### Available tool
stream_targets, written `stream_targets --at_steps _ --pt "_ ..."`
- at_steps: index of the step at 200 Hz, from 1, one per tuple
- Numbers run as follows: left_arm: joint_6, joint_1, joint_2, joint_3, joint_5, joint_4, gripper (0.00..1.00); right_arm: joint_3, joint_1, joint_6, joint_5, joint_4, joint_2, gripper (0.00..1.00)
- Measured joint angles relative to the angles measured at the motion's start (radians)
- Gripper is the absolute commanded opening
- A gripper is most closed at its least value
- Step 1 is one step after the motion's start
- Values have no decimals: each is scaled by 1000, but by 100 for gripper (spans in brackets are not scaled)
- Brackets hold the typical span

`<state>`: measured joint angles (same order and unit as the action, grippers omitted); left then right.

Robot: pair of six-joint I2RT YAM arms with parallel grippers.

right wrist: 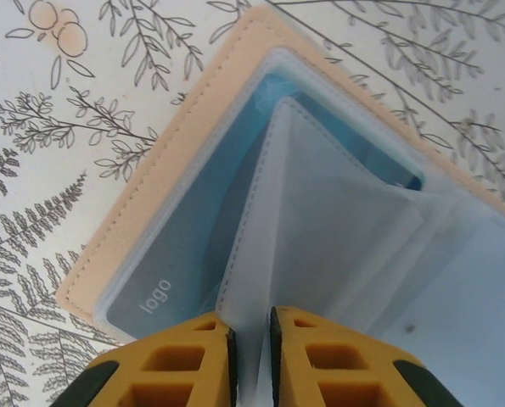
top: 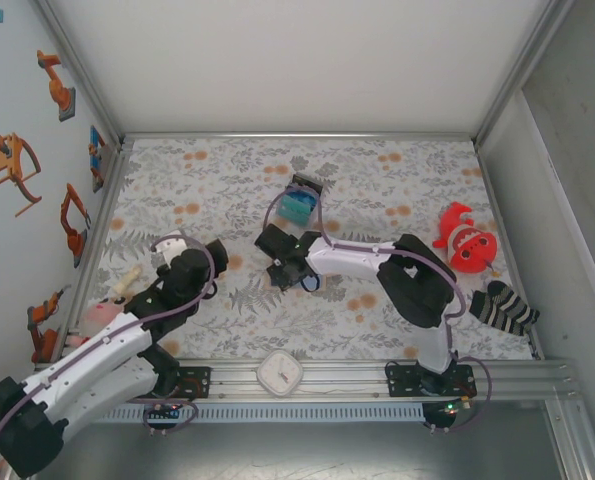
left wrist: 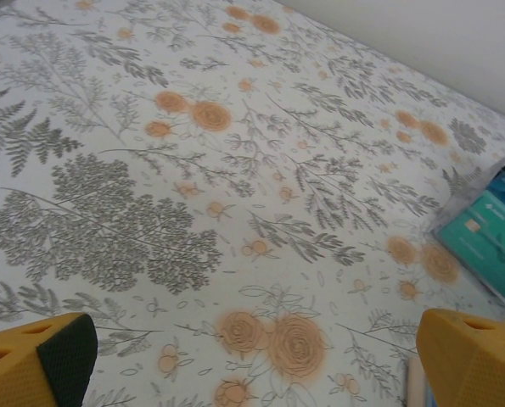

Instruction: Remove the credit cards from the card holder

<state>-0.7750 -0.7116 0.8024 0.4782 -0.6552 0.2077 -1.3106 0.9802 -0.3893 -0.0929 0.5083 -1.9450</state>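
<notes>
Near the middle of the floral tabletop, just on the near side of a teal-and-black block, the card holder lies open, tan cover down and clear sleeves fanned upward. Over it the right gripper has its yellow fingers drawn almost together, with one clear sleeve pinched in the thin slit between them. A blue credit card printed "logo" sits in the sleeve just left of that pinch, inside the holder. Farther left, the left gripper hovers above bare tabletop, spread wide and holding nothing. A white clock rests on the near rail, and a red toy and a striped sock lie at the right.
</notes>
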Motion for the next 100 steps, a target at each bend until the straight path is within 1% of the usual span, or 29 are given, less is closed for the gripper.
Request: stream_targets --at_steps 25,61,100 --pt "35 0 65 35 56 -40 97 35 -14 -4 -8 -2 48 19" --pt "95 0 192 93 154 -90 97 80 -37 -15 -29 -17 104 24" --pt "149 -16 334 166 229 -109 100 145 -66 -36 -39 -34 154 29"
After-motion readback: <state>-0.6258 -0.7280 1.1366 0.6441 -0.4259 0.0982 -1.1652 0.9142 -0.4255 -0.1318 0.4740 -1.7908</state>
